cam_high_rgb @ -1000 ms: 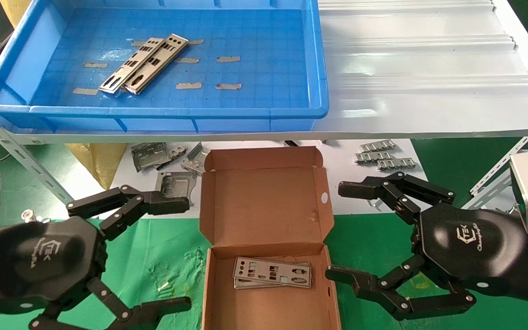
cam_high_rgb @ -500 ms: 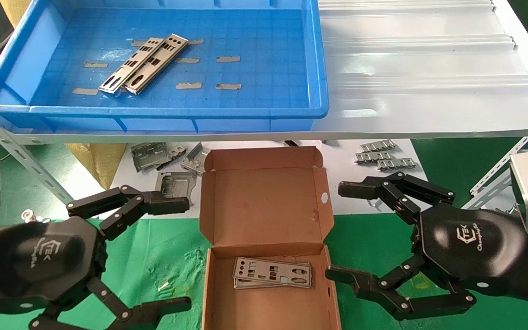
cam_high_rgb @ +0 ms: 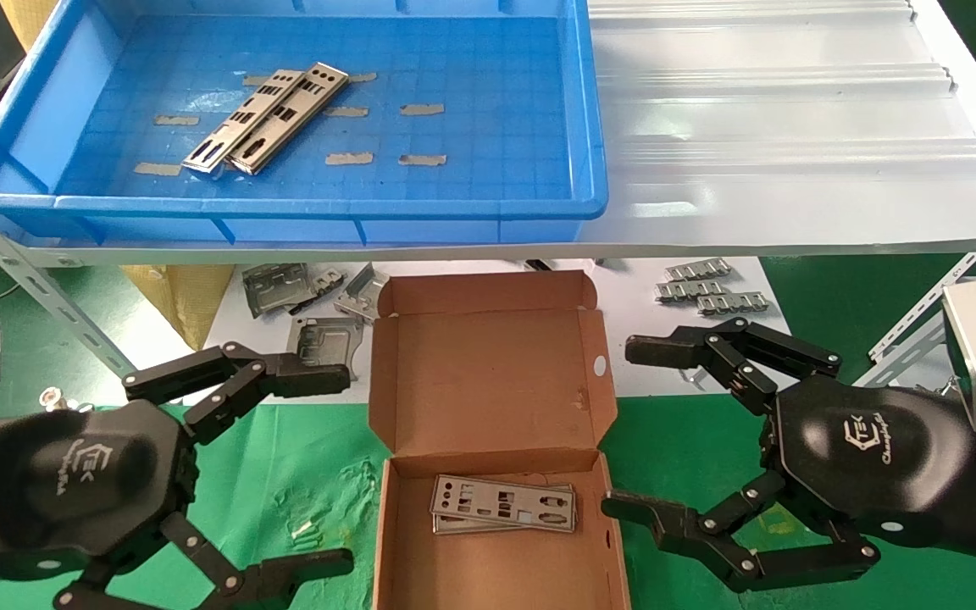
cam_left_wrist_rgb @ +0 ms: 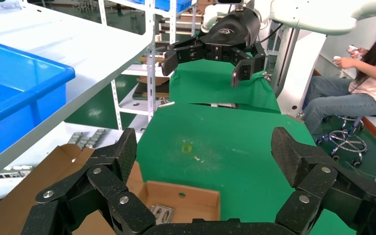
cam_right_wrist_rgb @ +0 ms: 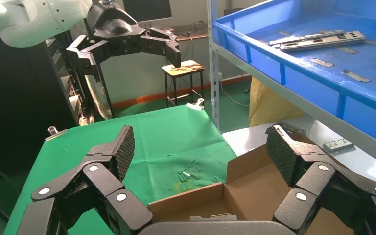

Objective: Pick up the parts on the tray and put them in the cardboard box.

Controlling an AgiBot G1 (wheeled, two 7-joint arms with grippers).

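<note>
Two silvery parts [cam_high_rgb: 263, 119] lie side by side, slanted, on the floor of the blue tray [cam_high_rgb: 285, 206] on the upper shelf; the right wrist view shows them too [cam_right_wrist_rgb: 318, 40]. Below stands the cardboard box [cam_high_rgb: 488, 373] with its lid laid back, and a small stack of parts [cam_high_rgb: 505, 506] rests in its base. My left gripper [cam_high_rgb: 346, 470] hovers open just left of the box. My right gripper [cam_high_rgb: 621, 428] hovers open just right of it. Neither holds anything. In the left wrist view the box corner [cam_left_wrist_rgb: 186, 200] shows between the open fingers [cam_left_wrist_rgb: 127, 152].
Dark grey brackets [cam_high_rgb: 302, 292] and ridged clips [cam_high_rgb: 708, 288] lie on the white board behind the box. A white corrugated sheet [cam_high_rgb: 793, 127] covers the shelf right of the tray. Slotted shelf struts [cam_high_rgb: 39, 288] slant down on both sides. A seated person [cam_left_wrist_rgb: 362, 83] is beyond the table.
</note>
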